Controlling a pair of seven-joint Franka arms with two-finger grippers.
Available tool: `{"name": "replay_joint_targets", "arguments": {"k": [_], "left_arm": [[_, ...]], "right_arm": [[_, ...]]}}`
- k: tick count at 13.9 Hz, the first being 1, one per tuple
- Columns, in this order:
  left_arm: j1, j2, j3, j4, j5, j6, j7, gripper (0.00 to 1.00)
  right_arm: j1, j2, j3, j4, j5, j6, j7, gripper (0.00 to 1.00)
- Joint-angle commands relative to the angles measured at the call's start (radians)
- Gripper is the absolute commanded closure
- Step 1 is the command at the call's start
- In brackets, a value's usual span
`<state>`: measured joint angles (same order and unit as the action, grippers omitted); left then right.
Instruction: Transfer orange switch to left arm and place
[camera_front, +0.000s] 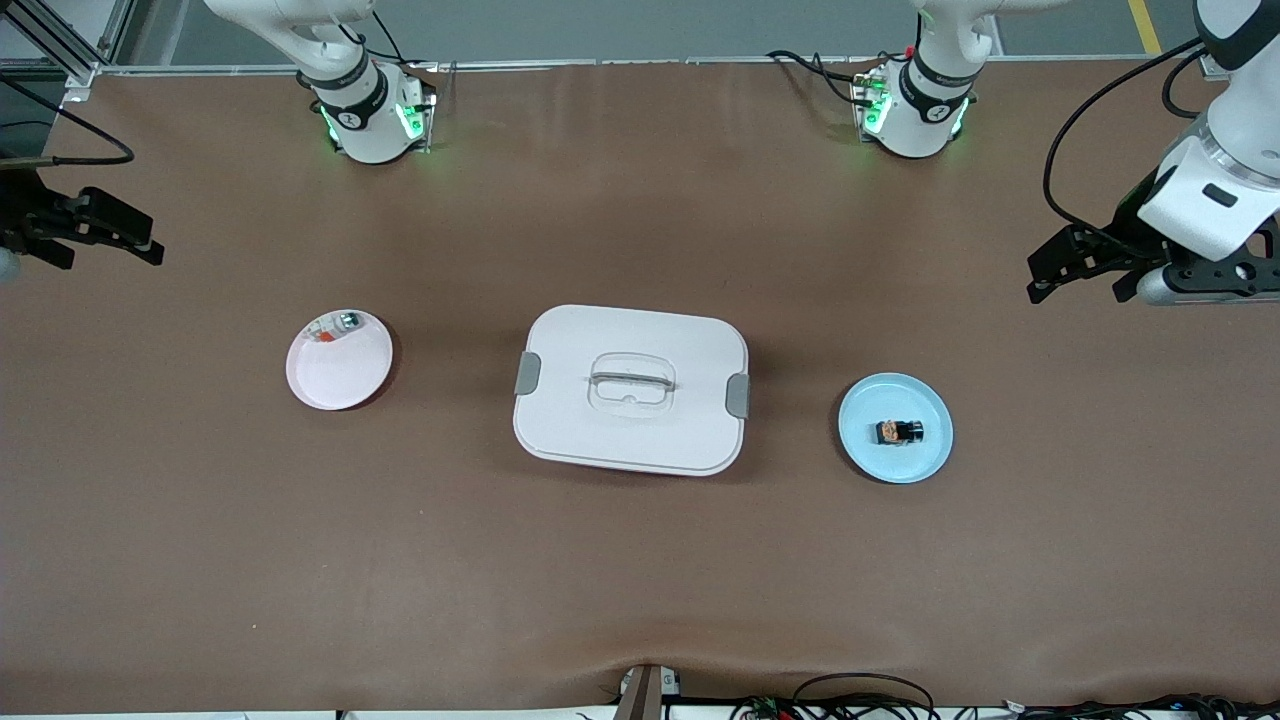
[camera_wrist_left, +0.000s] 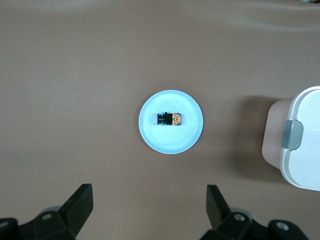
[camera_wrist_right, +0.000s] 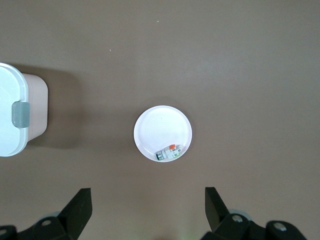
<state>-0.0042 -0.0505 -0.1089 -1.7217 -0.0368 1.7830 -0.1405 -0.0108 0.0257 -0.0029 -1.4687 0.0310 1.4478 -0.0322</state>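
Observation:
The orange switch (camera_front: 900, 432) (camera_wrist_left: 170, 119), a tiny black cylinder with an orange end, lies on its side in a blue plate (camera_front: 865, 445) (camera_wrist_left: 150, 132) toward the left arm's end of the table. The white box (camera_front: 630, 420) (camera_wrist_left: 305, 150) (camera_wrist_right: 10, 115) stands mid-table with its lid on. My left gripper (camera_front: 1078, 285) (camera_wrist_left: 149, 200) hangs open and empty over bare table at the left arm's end, apart from the plate. My right gripper (camera_front: 110, 255) (camera_wrist_right: 148, 202) hangs open and empty over bare table at the right arm's end.
A pink plate (camera_front: 340, 380) (camera_wrist_right: 157, 125) lies toward the right arm's end, holding a small white piece with red and green bits (camera_front: 335, 327) (camera_wrist_right: 168, 152). Brown mat covers the table. Cables lie along the edge nearest the front camera.

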Motion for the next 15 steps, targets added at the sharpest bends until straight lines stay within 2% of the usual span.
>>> {"name": "replay_joint_targets", "arguments": {"k": [1,6,15], "left_arm": [[-0.019,0.0,0.028,0.008,0.005,-0.017,0.004,0.0],[0.01,-0.011,0.022,0.017,0.005,-0.03,0.013,0.0],[0.004,-0.008,0.017,0.111,0.006,-0.137,0.012,0.0]], "right_arm": [[-0.015,-0.013,0.004,-0.001,-0.017,-0.001,-0.008,0.0],[-0.015,-0.013,0.006,0.001,-0.034,0.0,-0.006,0.0],[-0.015,-0.013,0.006,0.001,-0.019,0.014,-0.006,0.0]]}}
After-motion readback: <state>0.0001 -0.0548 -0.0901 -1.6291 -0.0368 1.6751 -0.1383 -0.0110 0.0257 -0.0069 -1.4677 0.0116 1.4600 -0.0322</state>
